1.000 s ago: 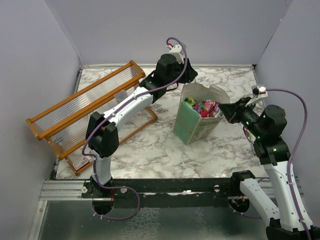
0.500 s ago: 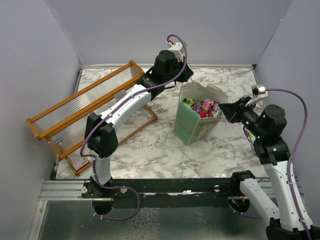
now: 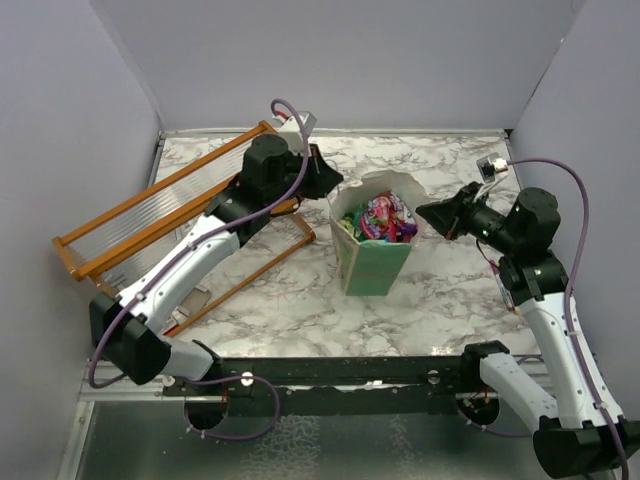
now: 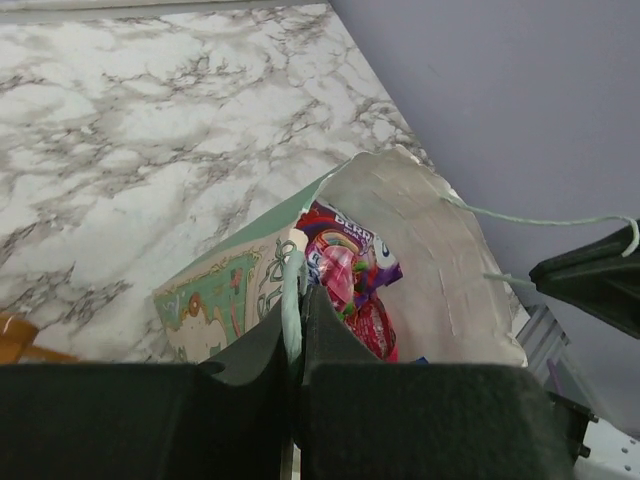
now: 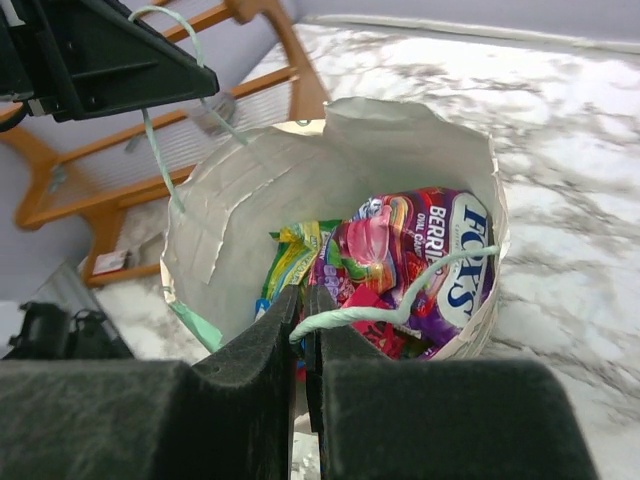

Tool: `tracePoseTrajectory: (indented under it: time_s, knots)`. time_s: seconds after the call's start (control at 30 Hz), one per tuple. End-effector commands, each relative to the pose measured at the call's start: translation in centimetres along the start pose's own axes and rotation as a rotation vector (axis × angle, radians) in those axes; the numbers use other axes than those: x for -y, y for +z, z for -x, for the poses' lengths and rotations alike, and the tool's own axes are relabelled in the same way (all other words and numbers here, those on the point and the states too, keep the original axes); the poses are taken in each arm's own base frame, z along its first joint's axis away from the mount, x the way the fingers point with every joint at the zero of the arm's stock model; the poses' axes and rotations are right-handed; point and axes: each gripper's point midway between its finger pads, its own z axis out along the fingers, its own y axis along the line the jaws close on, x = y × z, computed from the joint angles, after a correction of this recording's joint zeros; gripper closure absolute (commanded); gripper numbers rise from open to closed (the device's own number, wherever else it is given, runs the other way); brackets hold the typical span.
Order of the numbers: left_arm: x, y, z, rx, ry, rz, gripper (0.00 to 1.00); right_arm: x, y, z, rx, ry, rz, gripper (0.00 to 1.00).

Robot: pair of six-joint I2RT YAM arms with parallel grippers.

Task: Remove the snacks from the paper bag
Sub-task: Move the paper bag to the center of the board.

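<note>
The left gripper [image 4: 298, 305] and the right gripper [image 5: 303, 305] each clamp one pale string handle [image 5: 400, 312] of the tall mint-green paper bag [image 3: 372, 265], probably holding it open for the foil snacks [image 3: 381, 217].

Paper bag [image 3: 370, 262] on table [image 3: 450, 300]; snacks [image 3: 380, 218] inside it; rack [image 3: 150, 220] to its left; left gripper [image 3: 333, 185] and right gripper [image 3: 421, 212] at opposite rims.

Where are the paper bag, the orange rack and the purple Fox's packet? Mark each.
paper bag [image 3: 372, 268], top external view, green front face.
orange rack [image 3: 150, 210], top external view, ribbed clear panel.
purple Fox's packet [image 5: 400, 250], right wrist view, printed front.
</note>
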Motion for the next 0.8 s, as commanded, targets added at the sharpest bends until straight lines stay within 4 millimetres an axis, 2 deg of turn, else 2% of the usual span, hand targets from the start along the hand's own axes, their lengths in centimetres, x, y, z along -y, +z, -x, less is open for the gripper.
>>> tracePoseTrajectory:
  time_s: [0.0, 0.07, 0.13, 0.3, 0.37, 0.47, 0.5, 0.57, 0.77]
  knots:
    - [1.3, -6.1, 3.9, 0.165, -0.010, 0.005, 1.00, -5.2, 0.6, 1.4, -0.025, -0.030, 0.336, 0.92]
    - [0.4, -7.8, 3.5, 0.179, -0.047, 0.046, 1.00, -6.1, 0.9, 0.9, -0.053, -0.002, 0.420, 0.92]
    - [0.3, -9.2, 3.1, 0.196, -0.076, 0.049, 1.00, -6.5, 1.2, 0.5, -0.072, 0.029, 0.473, 0.92]
    - [-1.3, -11.4, 1.3, 0.198, -0.120, 0.118, 0.99, -6.9, 1.8, 0.3, -0.082, 0.034, 0.491, 0.92]
    - [-1.8, -11.8, 0.5, 0.184, -0.132, 0.141, 0.89, -7.0, 2.0, 0.2, -0.088, 0.034, 0.497, 0.92]
    - [-1.8, -12.4, -0.2, 0.156, -0.146, 0.151, 0.64, -7.0, 2.1, -0.3, -0.100, 0.038, 0.502, 0.92]
    - [-1.7, -12.5, -0.3, 0.146, -0.147, 0.150, 0.53, -7.0, 2.2, -0.4, -0.102, 0.039, 0.502, 0.92]
    - [-1.5, -13.0, -0.5, 0.130, -0.146, 0.149, 0.41, -7.0, 2.3, -0.8, -0.108, 0.039, 0.502, 0.92]
    - [-0.5, -14.0, -1.0, 0.088, -0.165, 0.126, 0.26, -6.7, 2.4, -0.8, -0.108, 0.029, 0.482, 0.92]
